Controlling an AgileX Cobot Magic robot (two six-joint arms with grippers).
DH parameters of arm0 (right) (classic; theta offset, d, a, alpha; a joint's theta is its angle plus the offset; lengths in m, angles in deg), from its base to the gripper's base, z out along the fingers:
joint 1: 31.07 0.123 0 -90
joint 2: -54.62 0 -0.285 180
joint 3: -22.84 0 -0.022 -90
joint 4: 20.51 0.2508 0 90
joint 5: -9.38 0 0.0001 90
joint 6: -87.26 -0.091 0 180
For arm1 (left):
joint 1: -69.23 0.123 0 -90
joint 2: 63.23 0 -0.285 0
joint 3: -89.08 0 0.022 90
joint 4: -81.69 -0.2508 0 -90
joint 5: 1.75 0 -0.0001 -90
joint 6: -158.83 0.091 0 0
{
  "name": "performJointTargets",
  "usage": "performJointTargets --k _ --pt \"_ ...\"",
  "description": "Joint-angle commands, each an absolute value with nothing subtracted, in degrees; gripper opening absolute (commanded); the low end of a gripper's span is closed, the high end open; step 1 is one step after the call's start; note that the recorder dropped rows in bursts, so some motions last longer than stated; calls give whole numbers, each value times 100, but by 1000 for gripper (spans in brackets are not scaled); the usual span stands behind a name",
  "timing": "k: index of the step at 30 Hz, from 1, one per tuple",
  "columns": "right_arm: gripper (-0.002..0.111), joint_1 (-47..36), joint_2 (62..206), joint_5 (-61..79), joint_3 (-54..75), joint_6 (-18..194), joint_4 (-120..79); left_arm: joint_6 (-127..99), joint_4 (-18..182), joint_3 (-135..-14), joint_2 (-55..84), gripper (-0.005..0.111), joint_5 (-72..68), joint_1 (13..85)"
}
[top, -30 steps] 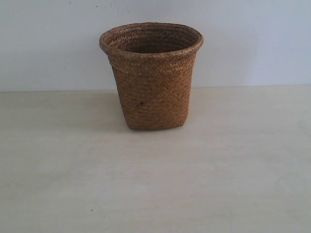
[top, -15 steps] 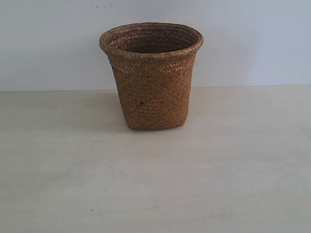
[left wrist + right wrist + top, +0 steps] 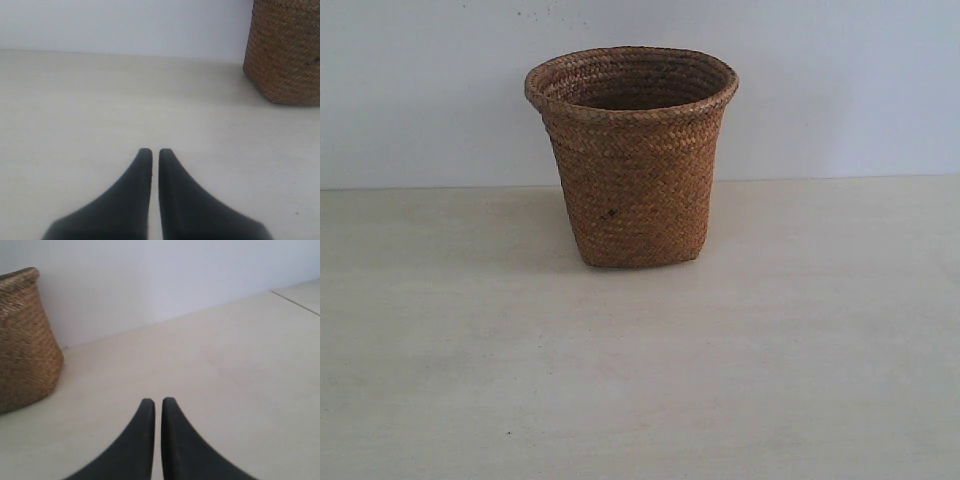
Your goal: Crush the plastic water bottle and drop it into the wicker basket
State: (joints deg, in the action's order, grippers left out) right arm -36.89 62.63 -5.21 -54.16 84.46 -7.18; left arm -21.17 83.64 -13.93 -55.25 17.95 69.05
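Upper centre of exterior view: wicker basket (image 3: 632, 160) upright on pale table (image 3: 640, 400). Plastic water bottle in no view; basket's inside hidden. Left gripper (image 3: 155, 151) and right gripper (image 3: 158, 401) both pinched together, empty, apart from basket. Step unclear: either drop finished or nothing begun. Next move calls for locating bottle.

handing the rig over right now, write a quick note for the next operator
Left end effector: shut, holding nothing, well above the table, off to one side of the basket.
Right end effector: shut, holding nothing, on the basket's other side.
Wicker basket: upright on the table near the back wall.
Plastic water bottle: not in any view. The basket's bottom cannot be seen, so it may be inside.
Done: cannot confirm crush or drop.
Left: look into the basket; if there is no bottle, find it, crush it and drop it in.
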Motion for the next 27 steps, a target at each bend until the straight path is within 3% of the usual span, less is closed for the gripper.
performJointTargets --k 1,12,20,27 --pt "1 -3725 6240 -1117 -5438 6678 -2913 -2168 8381 -1370 -5544 4 1800 6918" --pt "1 -3725 6240 -1191 -5438 7482 -2858 -2158 8381 -1370 -5544 4 1774 6918" --pt "1 -3013 6240 -1153 -5438 7646 -3129 -2158 8381 -1370 -5544 4 1774 6918" --pt "1 -2988 6240 -1153 -5438 7646 -3127 -2158 8381 -1370 -5544 4 1774 6918"
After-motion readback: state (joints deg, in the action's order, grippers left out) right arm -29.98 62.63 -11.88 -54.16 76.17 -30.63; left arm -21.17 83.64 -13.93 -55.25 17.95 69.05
